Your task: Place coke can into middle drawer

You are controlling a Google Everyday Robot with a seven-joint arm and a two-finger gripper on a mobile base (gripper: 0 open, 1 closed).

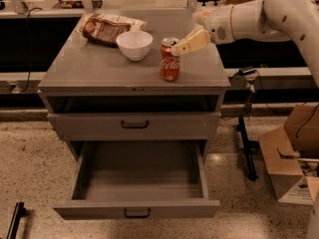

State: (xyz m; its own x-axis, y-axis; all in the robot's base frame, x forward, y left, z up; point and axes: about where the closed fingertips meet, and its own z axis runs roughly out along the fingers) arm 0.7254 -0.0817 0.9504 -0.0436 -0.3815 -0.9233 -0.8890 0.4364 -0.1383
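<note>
The coke can (170, 59) stands upright on the grey cabinet top (94, 68), right of the middle. My gripper (178, 48) reaches in from the upper right on a white arm (259, 16); its cream tip is right at the can's silver top, on the can's right side. The middle drawer (137, 210) is pulled far out below, its inside bare, with a small dark handle on its front.
A white bowl (134, 45) sits just left of the can, with a brown snack bag (107, 28) behind it. The upper handled drawer (134, 125) is closed. A black stand (247, 138) and an open cardboard box (294, 156) are on the floor to the right.
</note>
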